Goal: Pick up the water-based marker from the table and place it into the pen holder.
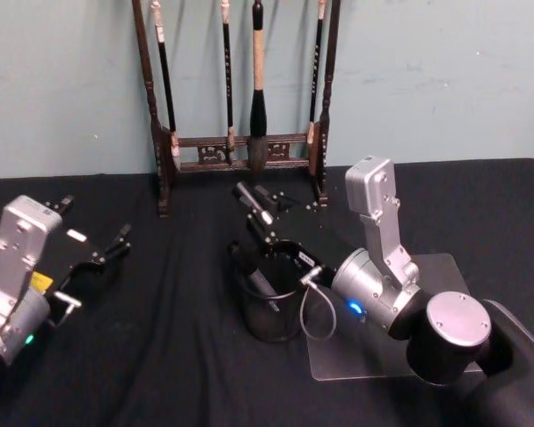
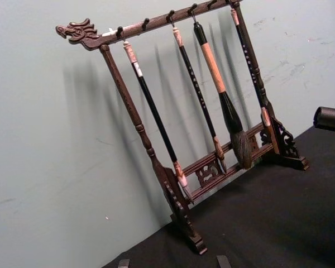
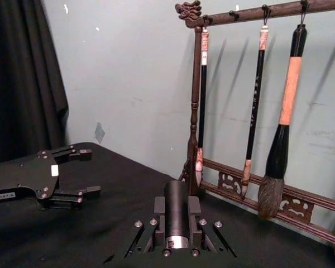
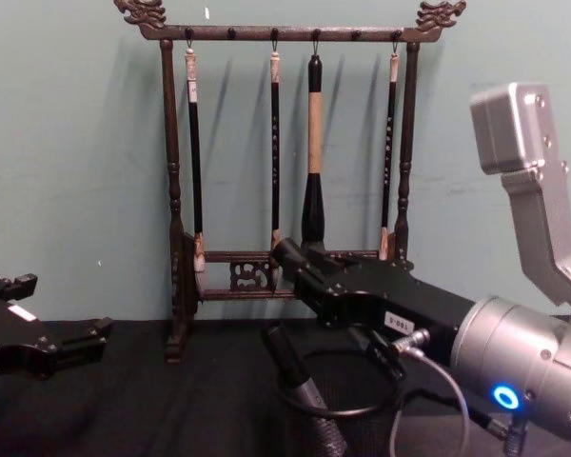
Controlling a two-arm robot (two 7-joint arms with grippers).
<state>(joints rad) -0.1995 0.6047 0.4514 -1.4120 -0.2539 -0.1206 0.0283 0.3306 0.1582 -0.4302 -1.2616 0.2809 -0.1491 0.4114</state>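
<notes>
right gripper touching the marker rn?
Touching. The right wrist view shows the marker seated between the right gripper fingers, both pressed flush against its barrel with no gap on either side.

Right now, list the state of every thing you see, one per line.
Marker: gripped in the right hand, off the table.
Right hand: shut on the marker.
Left hand: open, empty.
Pen holder: upright, one pen leaning inside.
Brush rack: upright, four brushes hanging.
</notes>
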